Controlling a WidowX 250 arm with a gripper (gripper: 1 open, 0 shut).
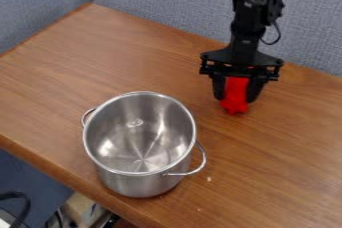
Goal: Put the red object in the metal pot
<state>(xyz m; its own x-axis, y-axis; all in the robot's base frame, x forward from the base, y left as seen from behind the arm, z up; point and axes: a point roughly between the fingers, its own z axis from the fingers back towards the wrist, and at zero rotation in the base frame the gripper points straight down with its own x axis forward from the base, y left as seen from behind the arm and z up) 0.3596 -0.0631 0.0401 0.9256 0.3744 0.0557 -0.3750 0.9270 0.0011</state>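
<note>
Straddling the red block (237, 96), gripper (239, 90) pointed straight down over the desk (94, 52) at the right-hand side. Jaws set either side of the block's upper part; whether pressed onto the plastic or just short of it cannot be told at this view, so grip unconfirmed. Block standing on end on the desk, lower end visible below the jaws, apparently resting on the wood. Metal pot (142, 144) down-left of it, well apart, upright, mouth open, nothing inside.

Handling, judged: rigid moulded plastic, likely light, no give under squeeze. Smooth sides probably slippery; a ridged face, if turned toward a pad, would help. Best hold across the narrow width, near the upper half as now lined up, leaving the long body hanging below. Long enough to catch the pot rim if carried low; lift clear before moving across.
</note>
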